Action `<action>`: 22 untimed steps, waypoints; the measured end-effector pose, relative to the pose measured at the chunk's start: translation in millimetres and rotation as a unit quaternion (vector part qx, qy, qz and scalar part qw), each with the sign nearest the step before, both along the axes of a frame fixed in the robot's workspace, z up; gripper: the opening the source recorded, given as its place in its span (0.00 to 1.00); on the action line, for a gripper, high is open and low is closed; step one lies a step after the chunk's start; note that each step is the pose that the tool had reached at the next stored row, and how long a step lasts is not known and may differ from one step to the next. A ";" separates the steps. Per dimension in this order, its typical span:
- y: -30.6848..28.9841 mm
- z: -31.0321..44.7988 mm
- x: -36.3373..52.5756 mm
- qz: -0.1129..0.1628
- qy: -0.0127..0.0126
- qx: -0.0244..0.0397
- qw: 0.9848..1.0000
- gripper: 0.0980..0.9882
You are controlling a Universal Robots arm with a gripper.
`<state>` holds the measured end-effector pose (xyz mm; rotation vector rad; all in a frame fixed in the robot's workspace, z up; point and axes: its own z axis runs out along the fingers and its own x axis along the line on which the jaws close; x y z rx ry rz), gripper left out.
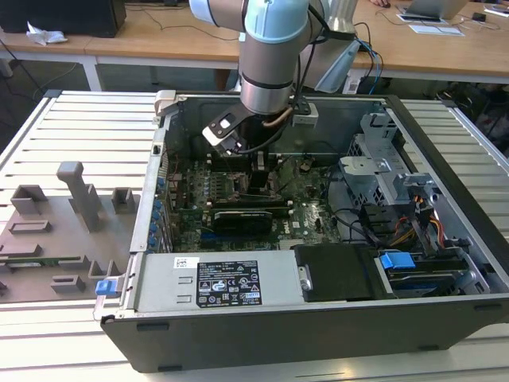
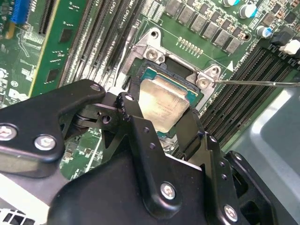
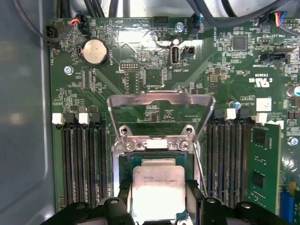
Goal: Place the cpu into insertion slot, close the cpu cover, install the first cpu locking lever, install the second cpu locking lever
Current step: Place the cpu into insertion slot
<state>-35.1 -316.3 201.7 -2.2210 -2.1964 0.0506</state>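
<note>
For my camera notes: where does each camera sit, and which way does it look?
Exterior view: off the arm, looking down into the computer case; arm shows.
First wrist view: on the wrist, facing board and raised cover; fingertips show.
Second wrist view: on the wrist, looking past the gripper.
Both wrist views share the held chip.

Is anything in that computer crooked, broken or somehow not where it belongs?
Nothing looks damaged. The cpu cover stands raised off the insertion slot, open rather than broken, and the cpu, held in the pincer, looks square to it.
</note>
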 end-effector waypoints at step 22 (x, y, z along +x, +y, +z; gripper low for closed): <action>-0.7 0.1 -1.1 0.002 -0.001 -0.002 1.000 0.59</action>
